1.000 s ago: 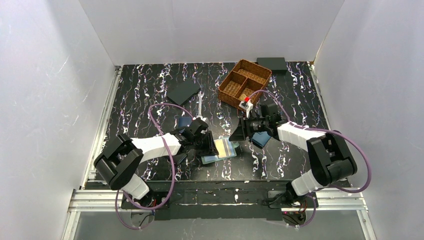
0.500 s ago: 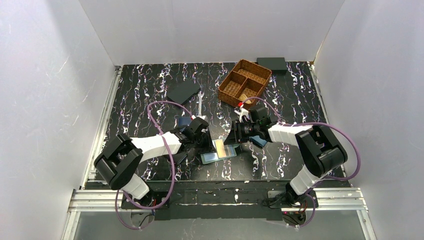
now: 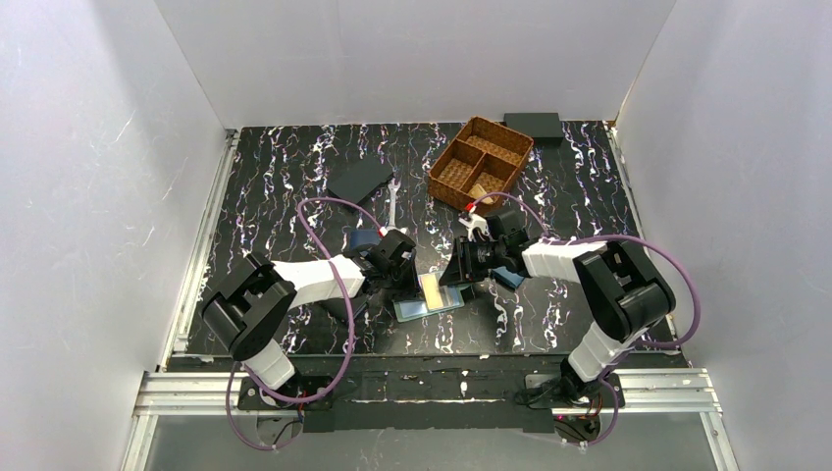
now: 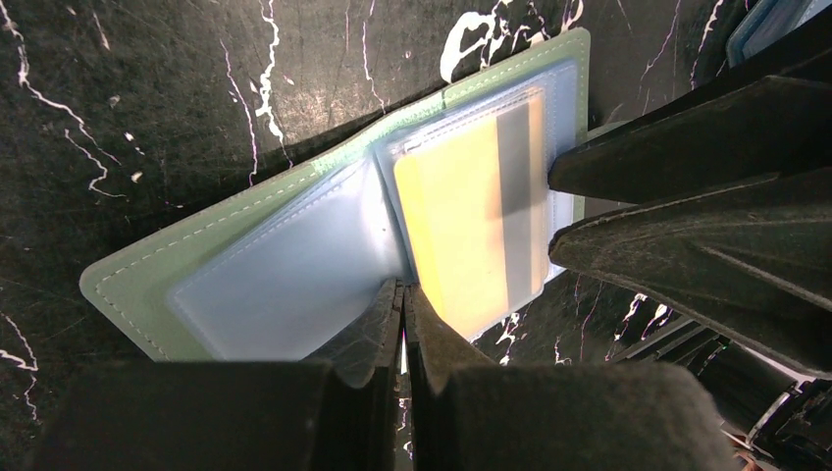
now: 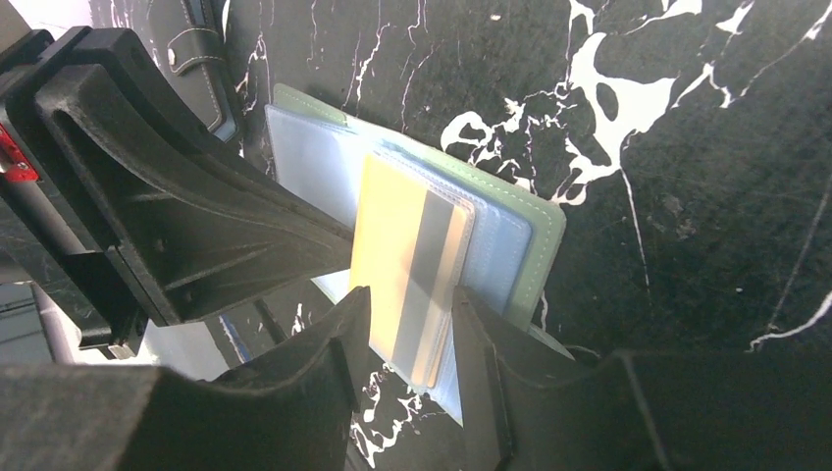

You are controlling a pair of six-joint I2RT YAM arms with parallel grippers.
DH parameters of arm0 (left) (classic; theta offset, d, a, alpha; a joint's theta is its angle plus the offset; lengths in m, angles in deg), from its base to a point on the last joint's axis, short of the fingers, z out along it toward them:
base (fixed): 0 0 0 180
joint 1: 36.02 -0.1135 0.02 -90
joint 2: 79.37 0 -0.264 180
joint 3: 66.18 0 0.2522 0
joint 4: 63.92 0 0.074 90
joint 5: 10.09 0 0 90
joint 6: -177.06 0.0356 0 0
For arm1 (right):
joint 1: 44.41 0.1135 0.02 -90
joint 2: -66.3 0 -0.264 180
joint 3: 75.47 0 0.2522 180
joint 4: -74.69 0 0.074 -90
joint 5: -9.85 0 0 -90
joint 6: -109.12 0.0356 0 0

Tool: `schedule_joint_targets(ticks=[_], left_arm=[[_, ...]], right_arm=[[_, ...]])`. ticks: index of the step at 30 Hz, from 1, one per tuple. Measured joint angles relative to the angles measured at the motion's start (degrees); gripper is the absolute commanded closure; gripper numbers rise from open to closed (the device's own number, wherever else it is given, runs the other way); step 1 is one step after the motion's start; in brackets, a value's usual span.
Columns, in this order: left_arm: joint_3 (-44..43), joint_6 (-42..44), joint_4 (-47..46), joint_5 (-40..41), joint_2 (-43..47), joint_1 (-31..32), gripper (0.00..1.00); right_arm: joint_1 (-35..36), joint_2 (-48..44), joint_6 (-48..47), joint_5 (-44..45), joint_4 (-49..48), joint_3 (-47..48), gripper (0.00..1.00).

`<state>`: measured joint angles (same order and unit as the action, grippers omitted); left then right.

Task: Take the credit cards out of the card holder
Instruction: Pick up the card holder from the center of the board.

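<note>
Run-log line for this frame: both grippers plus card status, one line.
left gripper: shut, tips at card holder fold | right gripper: open, straddling yellow card edge | card: in holder, not yet out

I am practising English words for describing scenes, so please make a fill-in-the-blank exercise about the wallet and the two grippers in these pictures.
1. The pale mint-green folding card holder lies ____ on the black marbled table, its inside facing up.
2. The thin card held inside it is ____ with a grey stripe.
3. The right gripper has one finger on each side of this card's end, while the fingers of the left gripper are pressed ____.
Missing words: open; yellow; together.
</note>
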<state>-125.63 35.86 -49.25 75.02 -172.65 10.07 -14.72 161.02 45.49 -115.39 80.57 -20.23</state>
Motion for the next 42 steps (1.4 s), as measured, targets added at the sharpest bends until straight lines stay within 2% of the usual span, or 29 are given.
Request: schedule_joint_targets(ticks=[9,16,20,24,25,29,33,37,42], left_arm=[[-0.2,0.0,0.0,-0.3,-0.4,0.0,1.0],[-0.7,0.0,-0.5,-0.6,-0.9,0.0,1.0],[-0.7,0.0,-0.5,-0.7,-1.0,0.0,0.98],[-0.7,-0.1,-0.6,-1.0,-1.0,-0.2,0.92],[-0.7,-0.2,-0.7,-1.2,-1.0,-0.2,0.89],[0.4,-1.3,-2.2,-2.2,-0.5,-0.9,0.88],[2.0,-2.7,-4.2,-3.6,0.2,-1.8,0.87],[3.6,-4.1,-5.9,-5.0,0.9,-2.5,0.76],[6.4,-5.6,-6.9,-6.3,3.4,-3.9,0.75]], right_arm=[[0.1,1.4,1.7,-2.3,-0.4,0.4,0.59],[0.4,1.8,3.6,-6.5,-1.4,0.4,0.71],[0.4,1.7,3.7,-8.5,-1.7,0.4,0.7],[0.4,1.6,3.8,-10.8,-2.2,0.4,0.65],[0.4,1.6,3.9,-11.5,-2.7,0.4,0.61],[1.1,1.4,5.0,-14.7,-5.0,0.4,0.58],[2.9,1.4,5.2,-16.2,-6.4,0.4,0.57],[5.0,1.4,5.0,-16.9,-6.9,0.4,0.56],[6.8,2.3,3.1,-17.4,-5.6,1.3,0.55]])
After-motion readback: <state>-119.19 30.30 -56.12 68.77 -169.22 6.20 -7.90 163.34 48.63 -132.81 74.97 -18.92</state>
